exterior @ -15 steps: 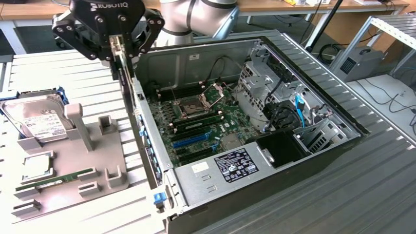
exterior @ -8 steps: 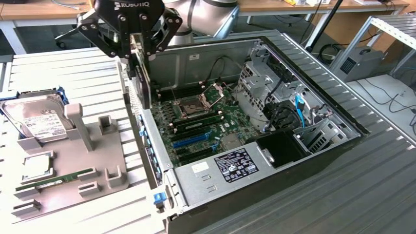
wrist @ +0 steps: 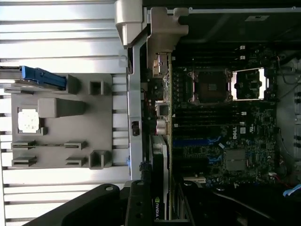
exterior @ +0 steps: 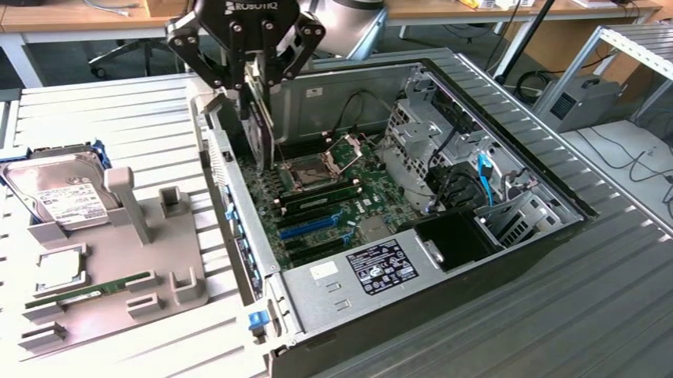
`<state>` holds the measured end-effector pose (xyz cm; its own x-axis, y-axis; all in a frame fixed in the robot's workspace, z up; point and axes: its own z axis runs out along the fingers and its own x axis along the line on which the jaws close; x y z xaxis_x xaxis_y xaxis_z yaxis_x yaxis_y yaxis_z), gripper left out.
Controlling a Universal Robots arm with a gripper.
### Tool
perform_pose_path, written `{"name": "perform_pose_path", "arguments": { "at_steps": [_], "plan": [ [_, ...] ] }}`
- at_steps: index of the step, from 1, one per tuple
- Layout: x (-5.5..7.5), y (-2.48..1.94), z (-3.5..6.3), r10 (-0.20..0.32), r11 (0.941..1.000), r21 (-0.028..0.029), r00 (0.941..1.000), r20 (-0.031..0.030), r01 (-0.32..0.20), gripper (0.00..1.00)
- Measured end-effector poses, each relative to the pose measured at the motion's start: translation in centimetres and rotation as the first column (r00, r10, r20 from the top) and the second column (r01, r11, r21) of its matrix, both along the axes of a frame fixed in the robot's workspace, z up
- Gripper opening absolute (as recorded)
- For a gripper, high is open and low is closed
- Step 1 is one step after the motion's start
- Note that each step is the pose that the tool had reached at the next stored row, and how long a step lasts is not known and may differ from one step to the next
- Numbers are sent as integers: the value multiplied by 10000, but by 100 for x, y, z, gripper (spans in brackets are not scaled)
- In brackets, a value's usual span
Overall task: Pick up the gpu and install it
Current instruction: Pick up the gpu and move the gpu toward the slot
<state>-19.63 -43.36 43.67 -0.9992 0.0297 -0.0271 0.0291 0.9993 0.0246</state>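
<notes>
Exterior view: claw (exterior: 252,83) grips gpu (exterior: 263,130) upright over motherboard (exterior: 347,189); lowered skewed, its edge could jam against case (exterior: 224,177) wall.

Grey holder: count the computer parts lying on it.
3 on the grey holder: the hard drive at its far end, the processor chip midway, the RAM stick nearest the camera. Its posts may hide more.
</notes>
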Motion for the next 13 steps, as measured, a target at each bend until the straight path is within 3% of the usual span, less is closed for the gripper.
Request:
{"name": "perform_pose_path", "arguments": {
  "at_steps": [13],
  "plan": [
    [576,0,0,0,10000,-1,10000,-1,0,27]
  ]
}}
